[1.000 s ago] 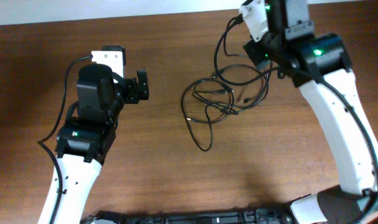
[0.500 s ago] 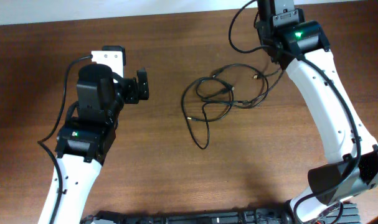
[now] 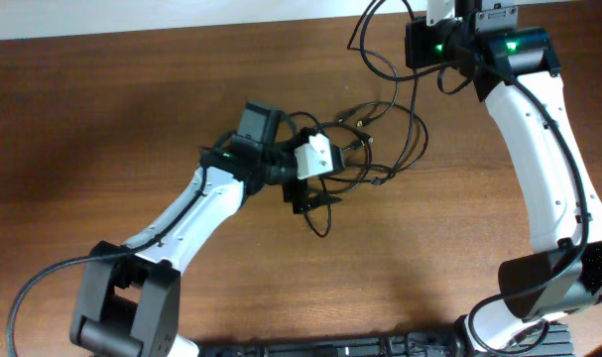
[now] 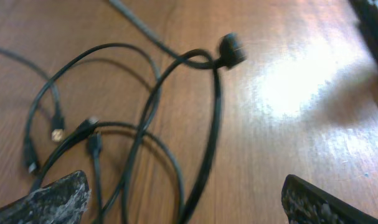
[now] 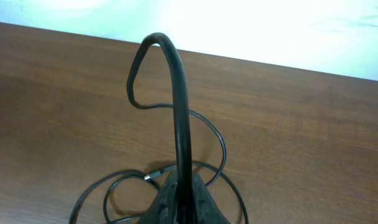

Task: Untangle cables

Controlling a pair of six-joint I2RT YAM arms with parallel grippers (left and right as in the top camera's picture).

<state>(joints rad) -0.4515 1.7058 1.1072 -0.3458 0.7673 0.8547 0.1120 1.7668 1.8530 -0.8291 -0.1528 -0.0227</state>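
The cables (image 3: 326,234) are thin black cords tangled in the middle of the table, with small plugs (image 4: 232,48) at their ends. My left gripper (image 3: 308,184) hangs over the left part of the tangle. In the left wrist view the left gripper (image 4: 185,208) is open wide, with several cable strands (image 4: 213,118) running on the wood between its fingertips (image 4: 58,198), untouched. My right gripper (image 3: 425,48), near the table's far edge, is shut on one cable. In the right wrist view the right gripper (image 5: 182,200) pinches that cable (image 5: 178,93), which arches upward from the tips.
The table top (image 3: 102,119) is dark brown wood and its far edge (image 3: 181,28) meets a white wall. The right arm (image 3: 539,169) runs along the right side. The left arm (image 3: 181,223) crosses diagonally from the front left.
My left arm swung from the table's left side to the tangle, still open. The right gripper carried its cable a little toward the far edge, stretching a strand out of the pile.
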